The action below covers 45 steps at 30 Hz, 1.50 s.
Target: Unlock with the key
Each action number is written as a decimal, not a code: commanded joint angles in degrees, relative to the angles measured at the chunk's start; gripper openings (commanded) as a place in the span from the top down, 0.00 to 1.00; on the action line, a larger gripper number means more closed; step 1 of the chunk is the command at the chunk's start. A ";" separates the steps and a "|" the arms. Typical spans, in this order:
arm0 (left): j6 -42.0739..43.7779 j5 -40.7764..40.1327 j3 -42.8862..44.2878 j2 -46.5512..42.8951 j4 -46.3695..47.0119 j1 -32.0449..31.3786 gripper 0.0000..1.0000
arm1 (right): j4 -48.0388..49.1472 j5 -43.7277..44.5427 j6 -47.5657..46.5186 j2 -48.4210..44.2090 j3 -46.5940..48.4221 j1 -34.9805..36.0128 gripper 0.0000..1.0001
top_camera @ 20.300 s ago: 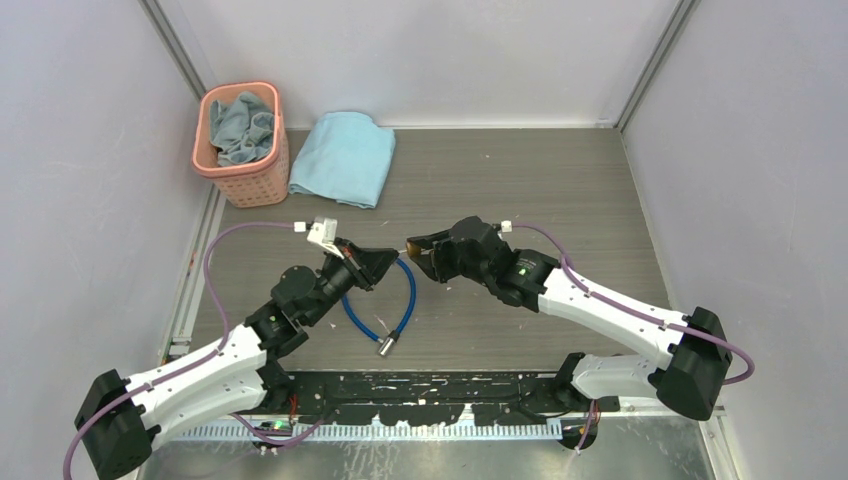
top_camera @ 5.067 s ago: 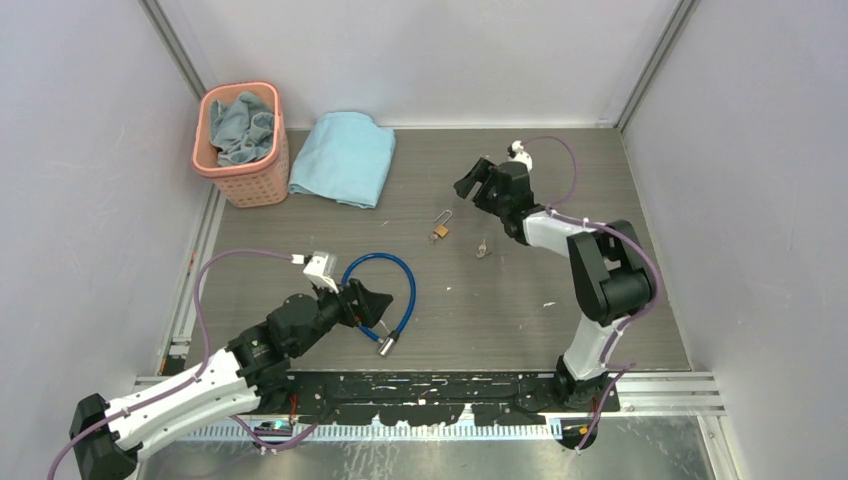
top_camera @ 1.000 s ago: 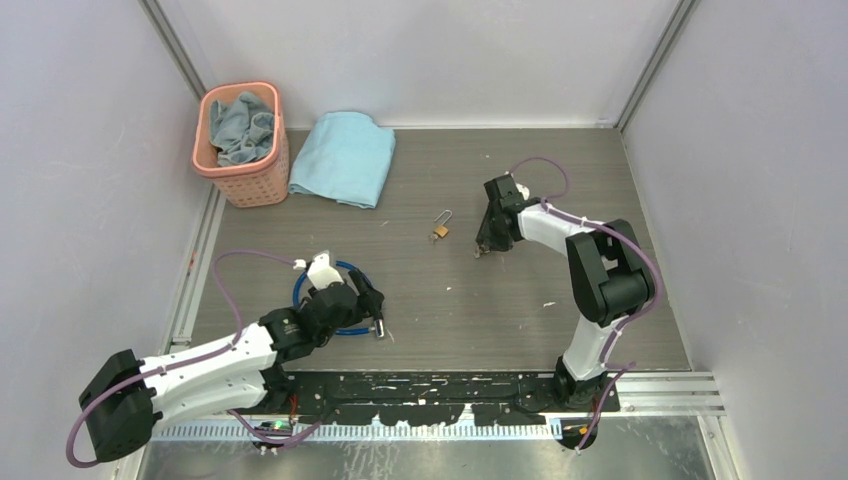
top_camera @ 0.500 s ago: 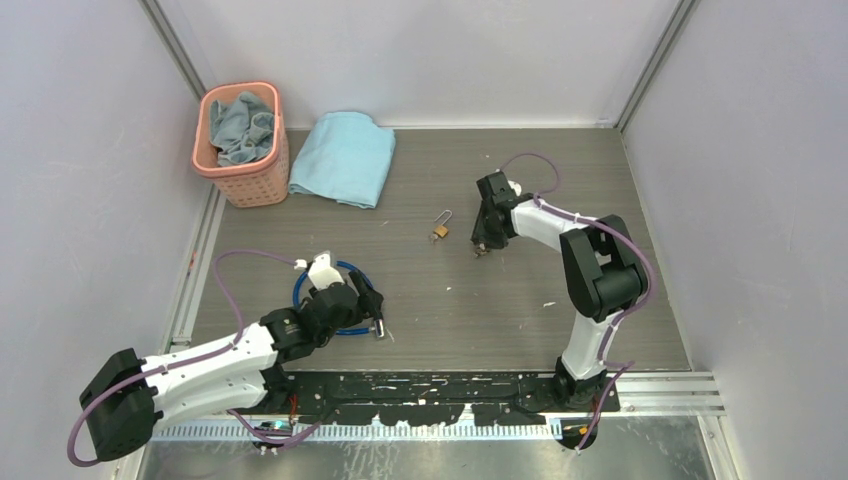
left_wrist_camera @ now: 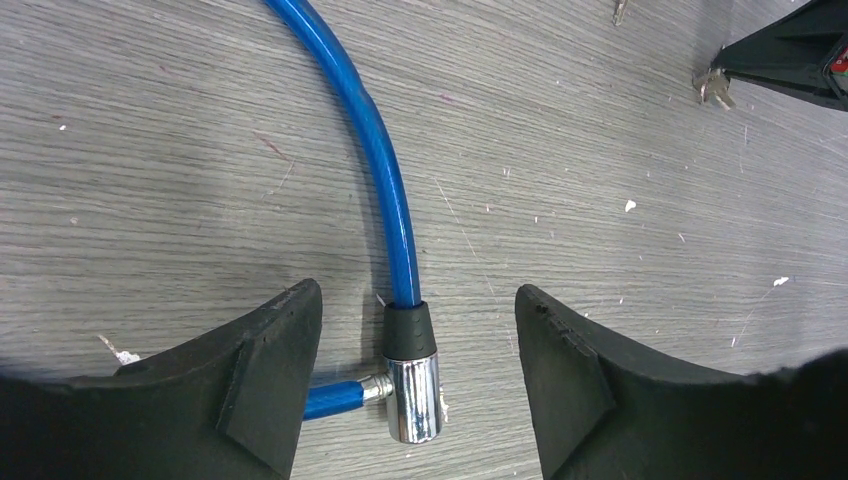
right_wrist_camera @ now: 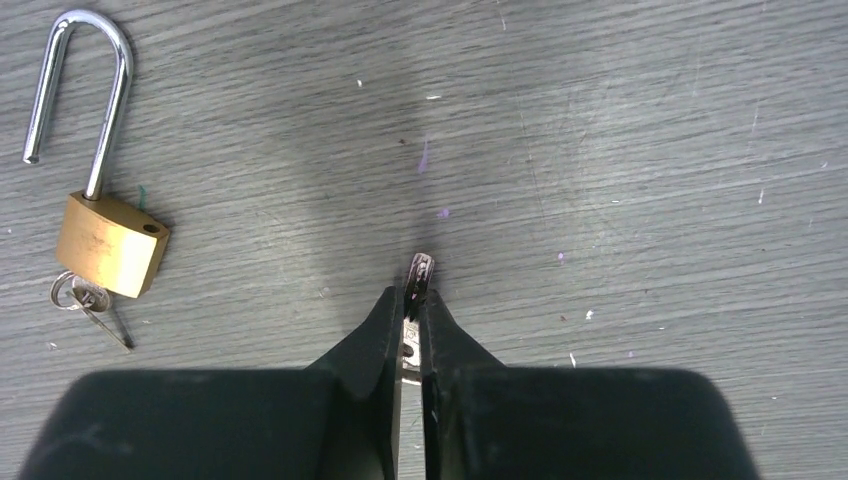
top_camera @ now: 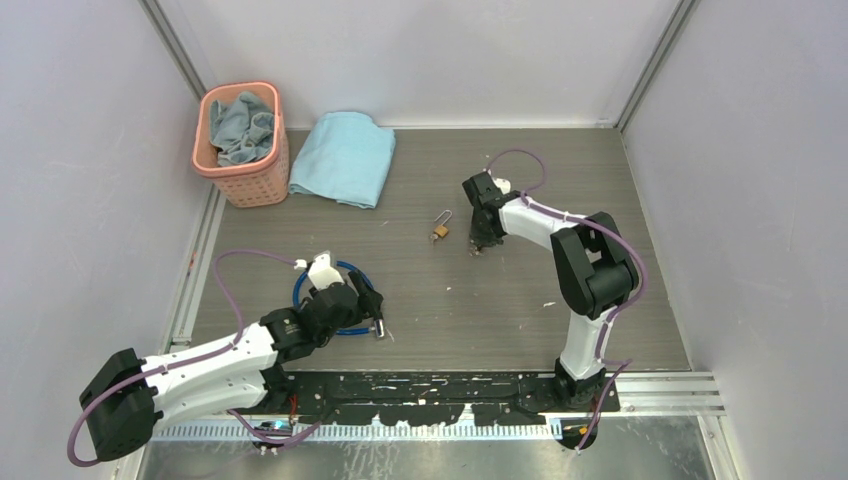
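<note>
Brass padlock [right_wrist_camera: 108,243] lain open-shackled beside right gripper [right_wrist_camera: 411,310], key [right_wrist_camera: 418,275] pinched between its fingers, pinch resolved only by wrist view, left gripper [left_wrist_camera: 415,300] spread astride blue cable [left_wrist_camera: 375,150]

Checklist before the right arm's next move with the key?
1. Right gripper shut on the key: ok.
2. Key tip sticking out in front: ok.
3. Padlock lying apart from the right gripper: ok.
4. Shackle locked: not ok, one end is free.
5. Left gripper open, astride the cable end, not gripping: ok.
6. Key off the table: cannot tell.
</note>
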 commanded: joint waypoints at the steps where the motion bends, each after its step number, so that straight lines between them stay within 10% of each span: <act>1: 0.50 -2.23 -0.08 -0.45 2.43 0.27 0.29 | -0.89 -0.37 -0.78 1.13 -0.26 0.47 0.93; 45: 9.49 3.58 -0.91 -9.58 5.71 0.26 0.38 | 26.24 -34.44 -0.23 -13.16 -15.59 3.97 0.99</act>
